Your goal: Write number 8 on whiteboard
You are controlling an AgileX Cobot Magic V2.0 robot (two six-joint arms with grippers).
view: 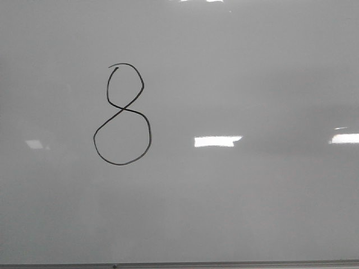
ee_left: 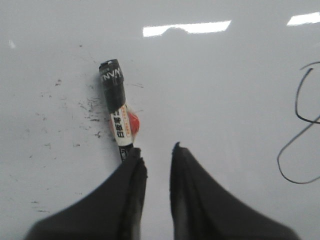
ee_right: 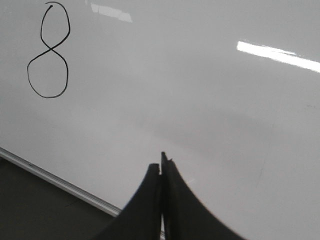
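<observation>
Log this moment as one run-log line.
black hand-drawn figure eight: complete | glossy grey-white whiteboard: marker lying on it | left gripper: open, empty, beside marker | right gripper: shut, empty

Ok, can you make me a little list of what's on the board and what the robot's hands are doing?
drawing: number 8, black, finished, small loop on top, bigger loop below
surface: whiteboard, glossy, with bright glare patches
pen: marker lying on the board, not held, just beyond the left fingertips
smudges: small dark specks near the marker
left gripper: open, empty
right gripper: shut, empty, near the board's metal edge
</observation>
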